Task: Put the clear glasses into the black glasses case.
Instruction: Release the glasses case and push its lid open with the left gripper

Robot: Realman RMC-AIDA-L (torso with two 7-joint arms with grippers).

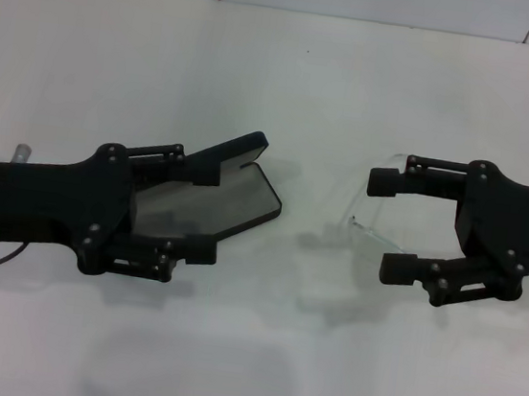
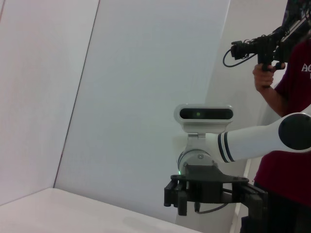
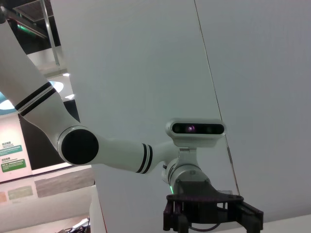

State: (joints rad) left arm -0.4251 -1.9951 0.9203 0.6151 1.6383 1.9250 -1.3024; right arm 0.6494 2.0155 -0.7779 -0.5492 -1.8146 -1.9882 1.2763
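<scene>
Black glasses case (image 1: 251, 148) matte black, grey lining. Clear glasses (image 1: 369, 225) colourless, transparent. Left claw (image 1: 207, 212), right claw (image 1: 387, 226) black. Table (image 1: 289, 75) white.

The left hand (image 1: 207, 212) covers the left end of the black glasses case (image 1: 242, 181), but its grey lining can be made out. The clear glasses (image 1: 370, 221), between the right hand (image 1: 393, 225) fingers, are too faint to trace fully; contact cannot be told.

Robot lab, white table (image 1: 280, 74), plain wall panels (image 2: 146, 97), cameraman (image 2: 284, 97)
</scene>
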